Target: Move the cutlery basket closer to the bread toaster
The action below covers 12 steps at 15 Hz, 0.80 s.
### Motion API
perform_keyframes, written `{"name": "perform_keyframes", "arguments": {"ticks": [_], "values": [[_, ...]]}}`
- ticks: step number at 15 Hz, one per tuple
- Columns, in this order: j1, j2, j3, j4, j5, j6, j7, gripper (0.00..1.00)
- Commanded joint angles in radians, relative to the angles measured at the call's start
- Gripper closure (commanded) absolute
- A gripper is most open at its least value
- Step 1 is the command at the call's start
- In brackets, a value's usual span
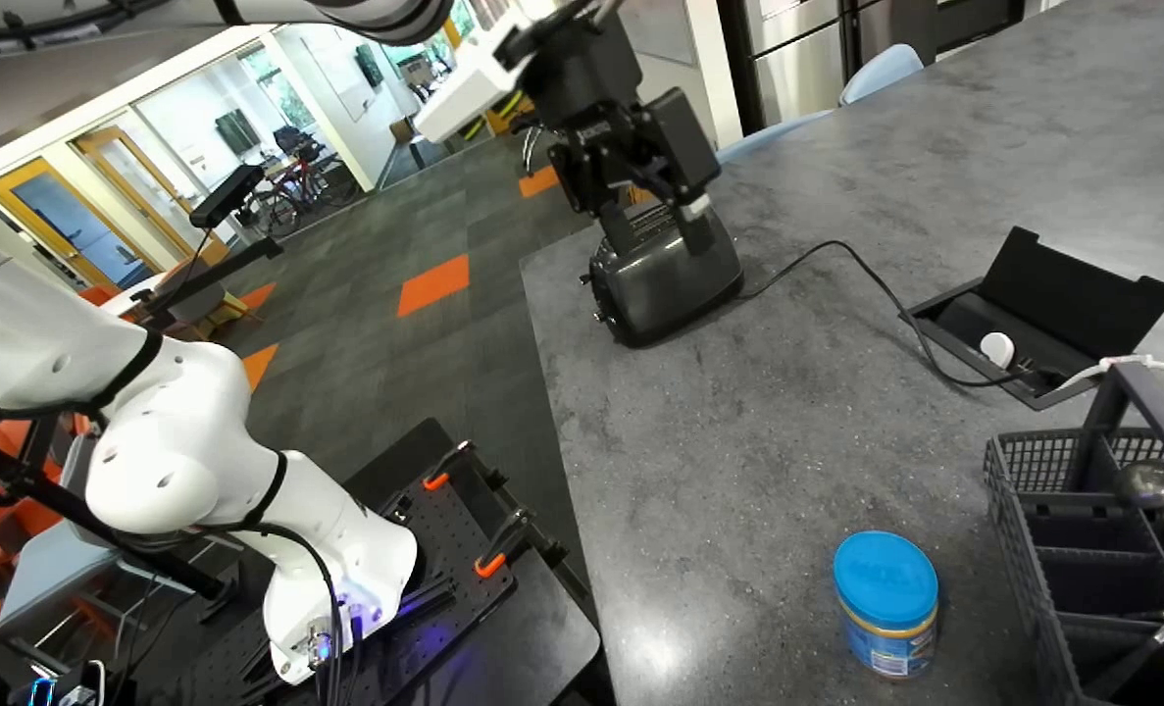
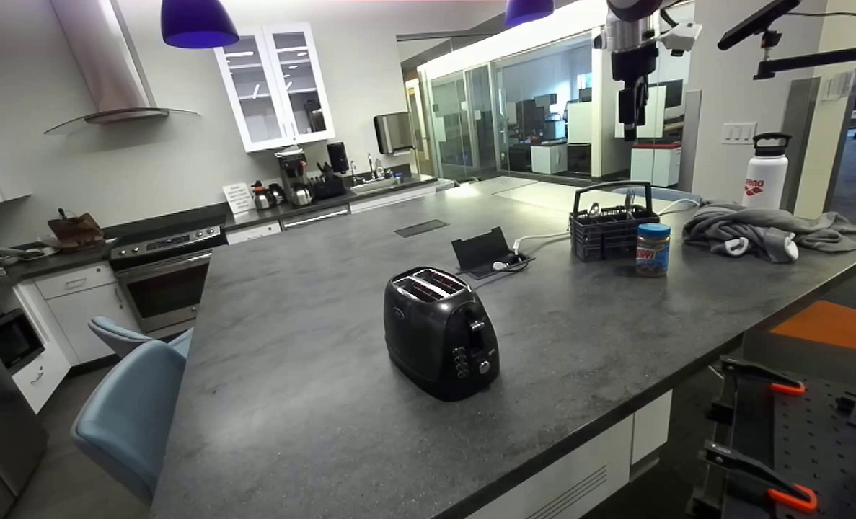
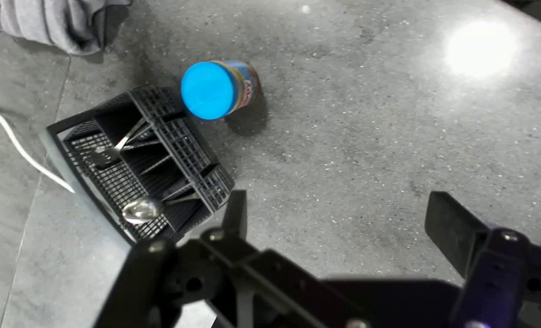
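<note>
The dark slatted cutlery basket stands upright on the grey table, partly cut off in an exterior view (image 1: 1018,588), whole in an exterior view (image 2: 604,238), and at the left in the wrist view (image 3: 186,146). It holds cutlery and has a tall central handle. The black toaster stands apart from it, near the table edge, in both exterior views (image 1: 675,284) (image 2: 435,339); it is out of the wrist view. My gripper (image 1: 658,235) is open and empty, high above the table in an exterior view (image 2: 634,128). The wrist view shows its fingers (image 3: 338,196) wide apart, beside the basket.
A blue-lidded jar (image 1: 885,593) (image 2: 652,251) (image 3: 208,90) stands close beside the basket. An open flat black box (image 1: 1062,304) (image 2: 484,251) lies between toaster and basket, with the toaster's cord (image 1: 856,257) running to it. A grey cloth (image 2: 752,227) and white bottle (image 2: 765,176) are beyond.
</note>
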Motion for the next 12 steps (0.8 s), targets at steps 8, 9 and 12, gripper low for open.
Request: {"name": "perform_keyframes", "arguments": {"ticks": [8, 9, 12], "values": [[-0.168, 0.315, -0.038, 0.246, 0.266, 0.155, -0.509, 0.0], [-0.173, 0.332, -0.036, 0.262, 0.268, 0.155, -0.51, 0.0], [-0.168, 0.356, -0.043, 0.27, 0.22, 0.226, -0.466, 0.0]]}}
